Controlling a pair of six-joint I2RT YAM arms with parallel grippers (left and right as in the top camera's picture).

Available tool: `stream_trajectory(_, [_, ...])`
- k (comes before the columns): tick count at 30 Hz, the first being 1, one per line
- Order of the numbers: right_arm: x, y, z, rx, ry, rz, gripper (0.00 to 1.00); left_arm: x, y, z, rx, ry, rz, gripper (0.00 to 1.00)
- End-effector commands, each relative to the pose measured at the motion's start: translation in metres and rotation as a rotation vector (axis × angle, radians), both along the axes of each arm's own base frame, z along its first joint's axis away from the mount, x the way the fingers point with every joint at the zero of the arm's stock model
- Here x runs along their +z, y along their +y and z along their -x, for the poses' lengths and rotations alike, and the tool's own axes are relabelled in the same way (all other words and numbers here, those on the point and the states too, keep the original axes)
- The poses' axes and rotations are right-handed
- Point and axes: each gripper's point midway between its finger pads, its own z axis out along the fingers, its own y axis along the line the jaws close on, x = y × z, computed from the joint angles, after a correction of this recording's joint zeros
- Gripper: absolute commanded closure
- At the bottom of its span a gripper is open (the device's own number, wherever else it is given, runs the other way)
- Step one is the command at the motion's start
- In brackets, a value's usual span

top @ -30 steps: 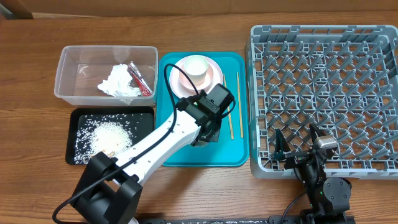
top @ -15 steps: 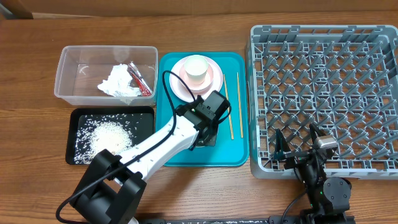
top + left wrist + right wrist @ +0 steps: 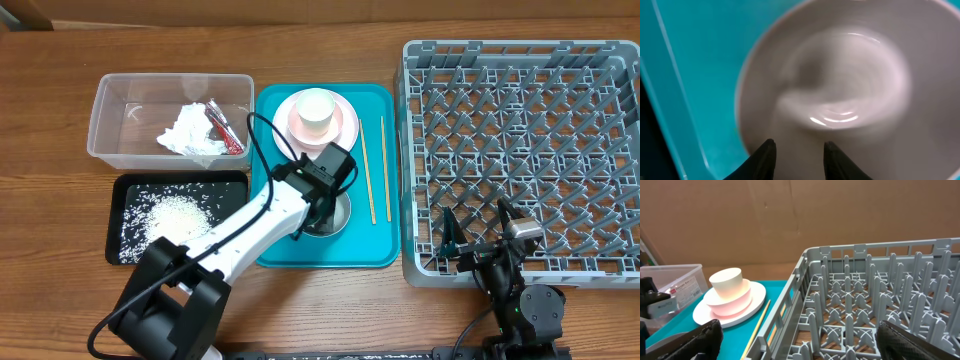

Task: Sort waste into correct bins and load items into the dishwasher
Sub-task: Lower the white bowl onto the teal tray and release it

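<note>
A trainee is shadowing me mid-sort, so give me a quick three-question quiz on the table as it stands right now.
1. True or false: the dish rack already holds dishes.
2. What sits topmost on the white plate?
3. Where does the rice lie? A: dish rack. B: black tray. C: white plate.
Key: 1 false; 2 the white cup; 3 B.

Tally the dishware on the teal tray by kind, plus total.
plates: 1, white plate
bowls: 2, pink bowl, grey bowl
cups: 1, white cup
chopsticks: 2
total: 6
</note>
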Motion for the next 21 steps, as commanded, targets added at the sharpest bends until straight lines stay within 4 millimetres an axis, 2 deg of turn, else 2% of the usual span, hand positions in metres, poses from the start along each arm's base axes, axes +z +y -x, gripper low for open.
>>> stream_trajectory(1, [-0.001,-0.001,0.0,-0.007,-0.008,-0.001,0.0,-0.002,0.012,-0.002,0.021,0.005,-0.028,0.67])
stream_trajectory(6, [-0.001,-0.001,0.0,-0.007,-0.007,-0.001,0.0,-0.003,0.008,0.0,0.026,0.027,0.007,0.82])
stream_trajectory(9, [-0.001,-0.001,0.0,-0.007,-0.007,-0.001,0.0,0.002,-0.002,-0.001,0.022,0.04,0.059,0.86])
stream_trajectory(11, [-0.001,-0.001,0.0,-0.007,-0.007,-0.001,0.0,0.014,-0.008,-0.006,0.022,0.037,0.086,0.87])
stream_trajectory(16, [-0.001,-0.001,0.0,-0.007,-0.007,-0.001,0.0,0.067,-0.012,-0.029,0.046,-0.004,0.113,0.86])
stream_trajectory(19, [-0.001,-0.001,0.0,-0.007,-0.007,-0.001,0.0,0.104,-0.003,-0.046,0.073,-0.041,0.127,0.82])
stream_trajectory(20, [-0.001,-0.001,0.0,-0.007,-0.007,-0.001,0.0,0.116,0.004,-0.053,0.091,-0.058,0.132,0.76])
stream_trajectory(21, [-0.001,-0.001,0.0,-0.007,-0.007,-0.001,0.0,0.126,0.013,-0.059,0.117,-0.071,0.134,0.65])
